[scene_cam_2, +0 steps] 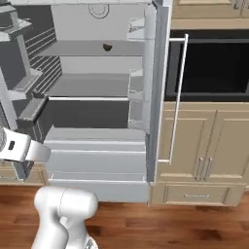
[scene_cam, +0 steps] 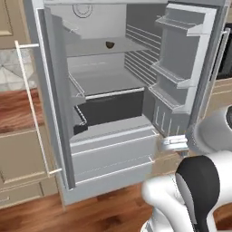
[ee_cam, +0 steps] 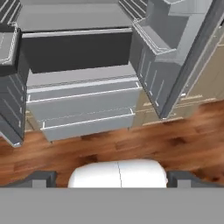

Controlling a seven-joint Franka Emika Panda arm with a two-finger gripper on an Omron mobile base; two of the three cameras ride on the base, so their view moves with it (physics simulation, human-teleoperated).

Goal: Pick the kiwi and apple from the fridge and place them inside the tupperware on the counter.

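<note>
Nearest the base, the gripper (ee_cam: 112, 178) hangs low in front of the fridge (scene_cam: 113, 149), above the wood floor (ee_cam: 144, 144). Its two dark fingertips (ee_cam: 41, 178) stand spread to their widest at the bottom of the hand view, with nothing between them: released and empty.

Beyond the gripper, both fridge doors stand open. The lower freezer fronts, the dark drawer (scene_cam: 113, 106) and the wire-railed door bins (scene_cam: 174, 81) show no fruit.

Farther in, on the upper shelf (scene_cam: 104, 47), a small dark brown oval rests near the middle, well back from the front edge: judged to be the kiwi (scene_cam: 109, 44), also seen at (scene_cam_2: 107, 47) in the right base view. It sits alone, apart from the walls. The apple's position cannot be confirmed.

Handling assessment:
- The kiwi is likely light, small and firm but bruisable, with a fuzzy skin that offers fair grip.
- Its rounded form may roll if nudged.
- Recommended hold: across the short axis at mid-body, jaws level with the shelf, moderate squeeze.
- The reach is high and deep, so shelf-edge clearance warrants care.
</note>
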